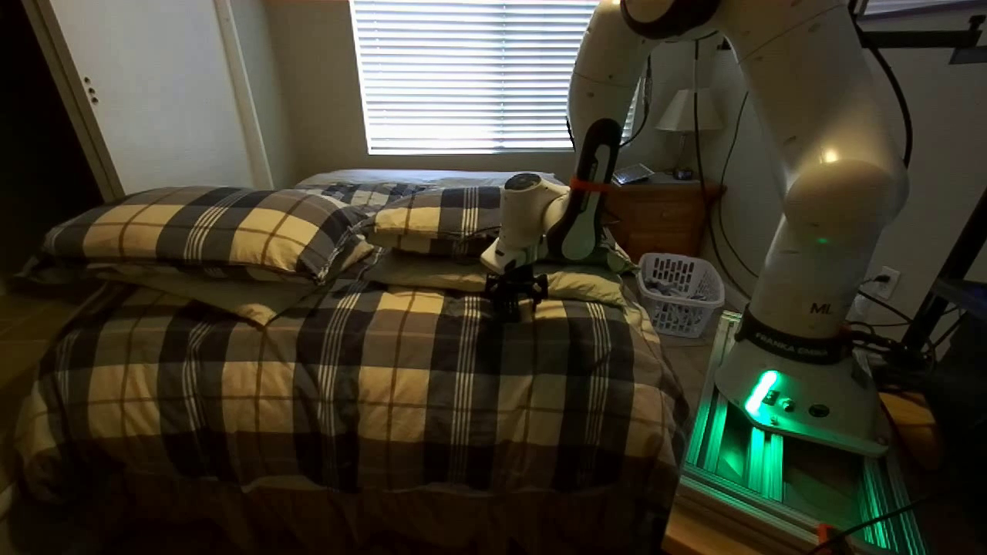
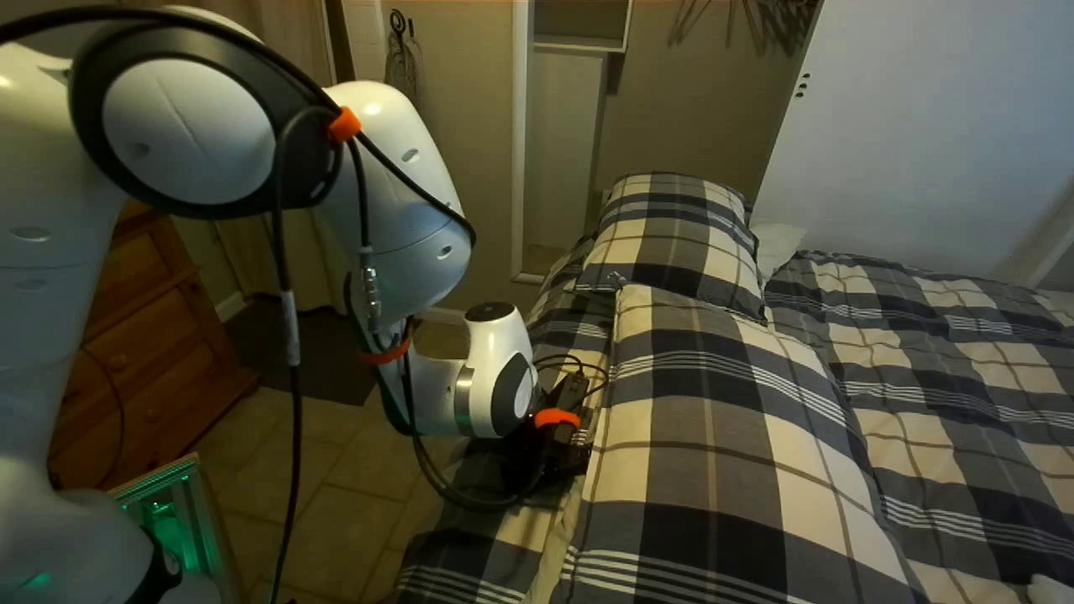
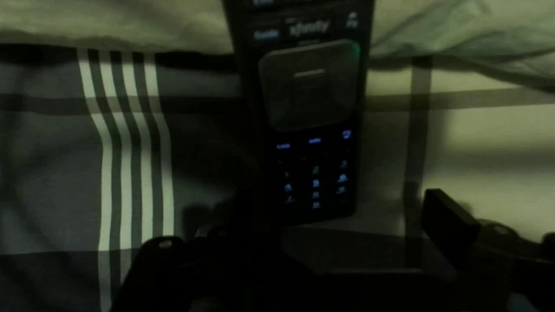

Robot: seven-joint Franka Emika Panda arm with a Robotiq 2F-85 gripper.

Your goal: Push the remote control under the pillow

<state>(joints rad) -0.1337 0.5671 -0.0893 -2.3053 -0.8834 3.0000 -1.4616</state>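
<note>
Presumably for pushing, the fingers (image 3: 447,223) stand wide by the remote control (image 3: 310,99), aimed at the pillow (image 2: 713,411) near the worktop's (image 1: 409,385) robot-side edge.

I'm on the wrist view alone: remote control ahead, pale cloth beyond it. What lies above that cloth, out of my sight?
Observer: In an exterior view, the plaid side of a pillow shows above the pale cloth.
Operator: Is it the only one there?
Observer: No, a second plaid pillow lies farther from the arm's base.
Operator: Then I'd line up the remote control with the nearer one. Where is my gripper against its plaid side?
Observer: Close beside its edge in both exterior views; whether they touch, I can't tell.
</note>
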